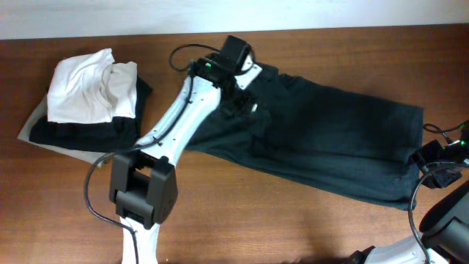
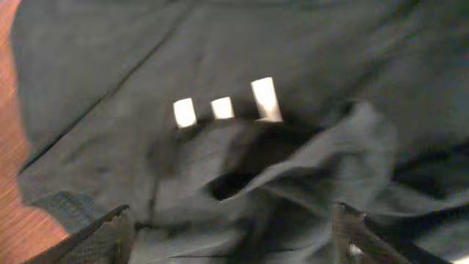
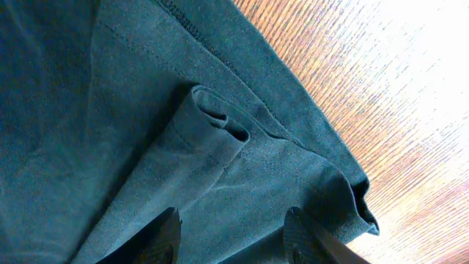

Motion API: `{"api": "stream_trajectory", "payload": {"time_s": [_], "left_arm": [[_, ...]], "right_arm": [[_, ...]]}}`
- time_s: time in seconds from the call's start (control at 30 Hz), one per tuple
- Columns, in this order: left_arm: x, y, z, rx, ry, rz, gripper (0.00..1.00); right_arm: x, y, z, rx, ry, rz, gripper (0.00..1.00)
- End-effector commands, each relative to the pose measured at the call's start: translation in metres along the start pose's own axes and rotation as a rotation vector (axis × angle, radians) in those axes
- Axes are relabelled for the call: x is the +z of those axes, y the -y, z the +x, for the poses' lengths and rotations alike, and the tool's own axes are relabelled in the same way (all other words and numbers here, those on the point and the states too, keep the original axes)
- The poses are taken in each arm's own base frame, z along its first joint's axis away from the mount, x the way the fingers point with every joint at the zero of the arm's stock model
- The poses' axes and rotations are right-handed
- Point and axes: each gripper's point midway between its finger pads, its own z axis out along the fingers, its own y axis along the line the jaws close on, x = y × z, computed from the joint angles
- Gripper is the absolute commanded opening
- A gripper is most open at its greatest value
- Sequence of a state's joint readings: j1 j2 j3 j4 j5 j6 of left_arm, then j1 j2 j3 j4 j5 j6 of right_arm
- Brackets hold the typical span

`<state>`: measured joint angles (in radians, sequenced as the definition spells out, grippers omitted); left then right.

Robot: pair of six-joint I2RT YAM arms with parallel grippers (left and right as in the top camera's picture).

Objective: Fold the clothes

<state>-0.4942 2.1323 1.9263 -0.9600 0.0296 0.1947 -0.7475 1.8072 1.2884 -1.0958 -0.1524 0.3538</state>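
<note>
Left gripper (image 2: 231, 214): fingers spread wide, over the T-shirt (image 1: 330, 139); rumpled fabric lies below them, and contact cannot be told.
Right gripper (image 3: 233, 214): fingers apart, above the shirt near its hem, clamping nothing.
T-shirt: spread on the table (image 1: 293, 227), under both grippers and stretching between them.
White lettering (image 2: 222, 108): just ahead of the left gripper, its lower part hidden by a fold.
Rolled cuff (image 3: 220, 128): just ahead of the right gripper.
White garment (image 1: 84, 88): folded, well apart from the left gripper, off the shirt.
</note>
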Motion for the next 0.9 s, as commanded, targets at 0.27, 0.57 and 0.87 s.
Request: {"api": "stream_trajectory", "payload": {"time_s": [0.27, 0.57, 0.87], "left_arm": [[0.092, -0.028, 0.036, -0.081, -0.109, 0.115, 0.04], [0.041, -0.107, 0.004, -0.119, -0.051, -0.154, 0.00], [0.037, -0.105, 0.044, -0.140, -0.203, -0.122, 0.99]], "right_arm": [[-0.011, -0.002, -0.005, -0.009, 0.034, -0.014, 0.50], [-0.011, -0.002, -0.006, -0.010, 0.038, -0.016, 0.50], [-0.011, -0.003, -0.007, -0.011, 0.041, -0.017, 0.51]]}}
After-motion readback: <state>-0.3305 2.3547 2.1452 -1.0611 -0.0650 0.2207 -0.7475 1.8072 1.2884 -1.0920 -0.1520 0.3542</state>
